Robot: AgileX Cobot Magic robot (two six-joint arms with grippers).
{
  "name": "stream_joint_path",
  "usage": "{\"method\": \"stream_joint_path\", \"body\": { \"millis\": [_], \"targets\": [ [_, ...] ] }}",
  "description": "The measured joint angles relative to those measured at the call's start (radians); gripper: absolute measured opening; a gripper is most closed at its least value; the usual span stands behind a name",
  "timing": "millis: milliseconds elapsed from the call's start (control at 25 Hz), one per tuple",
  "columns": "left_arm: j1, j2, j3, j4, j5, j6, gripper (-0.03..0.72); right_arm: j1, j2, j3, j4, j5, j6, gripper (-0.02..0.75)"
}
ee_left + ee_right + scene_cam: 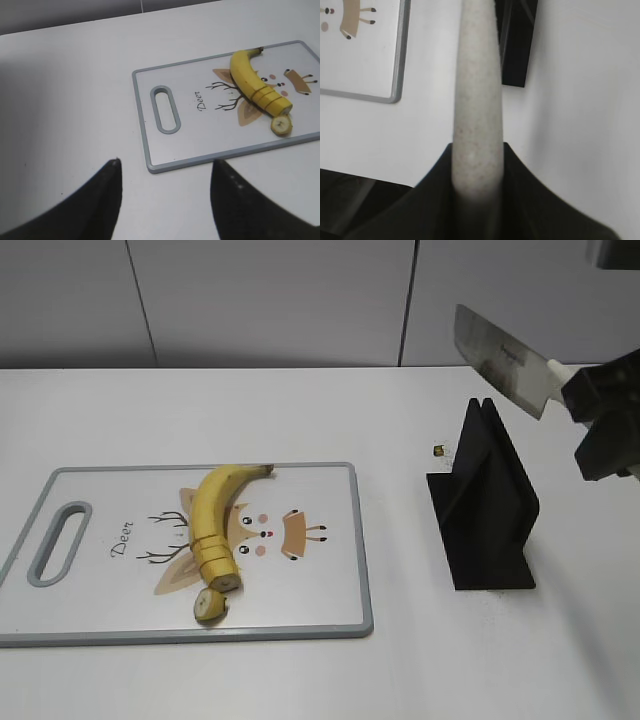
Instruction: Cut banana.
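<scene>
The yellow banana [212,520] lies on the cutting board [320,610], its near end cut into slices, with one loose slice [210,605] at the tip. It also shows in the left wrist view [250,80]. My right gripper [590,410] is shut on the pale handle [477,100] of a knife [500,360], held in the air above the black knife stand [485,500]. My left gripper [165,167] is open and empty above the table, near the board's handle corner [152,167]; it is out of the exterior view.
The white cutting board has a grey rim, a handle slot [60,540] on the left and a deer print [270,535]. A small yellowish speck [438,450] lies on the table behind the stand. The board's corner shows in the right wrist view [395,95].
</scene>
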Motion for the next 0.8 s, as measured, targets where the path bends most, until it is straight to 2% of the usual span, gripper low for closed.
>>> {"method": "stream_joint_path", "body": {
  "millis": [200,400,640,800],
  "targets": [
    [0.0,0.005,-0.014,0.0,-0.025,0.005,0.551,0.0,0.019,-0.021,-0.003,0.0,-0.212,0.161],
    [0.0,0.135,-0.065,-0.001,-0.09,0.046,0.551,0.0,0.085,-0.124,0.014,0.007,-0.431,0.161],
    [0.0,0.375,-0.133,-0.045,-0.173,0.216,0.551,0.0,0.206,-0.255,0.06,0.035,-0.677,0.161],
    [0.0,0.541,-0.198,-0.15,-0.239,0.396,0.575,0.0,0.275,-0.312,0.062,0.034,-0.874,0.161]
  ]
}}
